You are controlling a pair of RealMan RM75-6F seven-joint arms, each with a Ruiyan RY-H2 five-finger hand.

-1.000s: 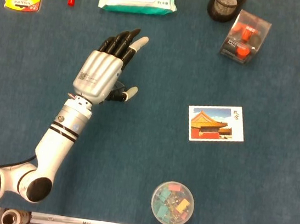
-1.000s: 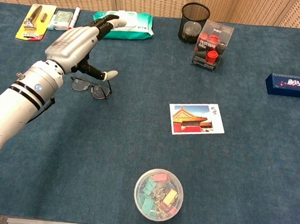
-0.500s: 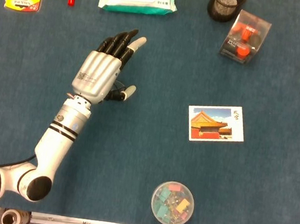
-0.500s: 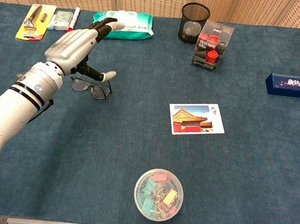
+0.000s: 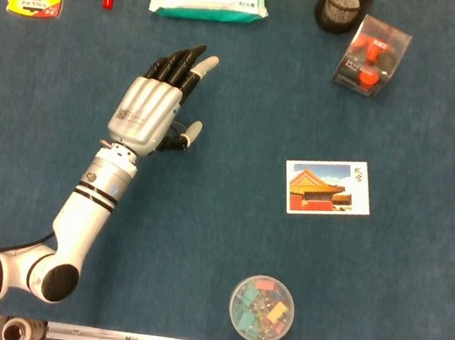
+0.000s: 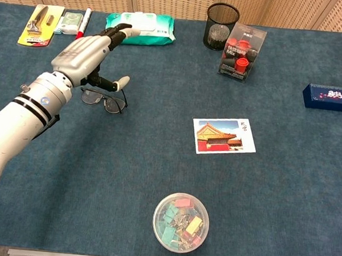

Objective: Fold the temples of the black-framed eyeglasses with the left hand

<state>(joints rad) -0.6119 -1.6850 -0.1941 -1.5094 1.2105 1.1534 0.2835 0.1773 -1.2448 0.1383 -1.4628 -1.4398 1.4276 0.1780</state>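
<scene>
Under our left hand (image 6: 82, 53), the eyeglasses (image 6: 105, 101) lie on the worktop (image 6: 156, 162).
Our fingers are spread, holding nothing, above them.

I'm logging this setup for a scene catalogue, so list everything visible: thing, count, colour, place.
eyeglasses: 1, black-framed, under the left hand
wet wipes pack: 1, green and white, far edge
mesh pen cup: 1, black, far centre
clear box: 1, red items inside, beside the cup
blue box: 1, right edge
postcard: 1, red building picture, centre
tub of binder clips: 1, clear, mixed colours, near edge
razor pack: 1, yellow, far left
marker: 1, red-capped, far left
table: 1, dark blue cloth
left hand: 1, silver and black, open above the eyeglasses
</scene>
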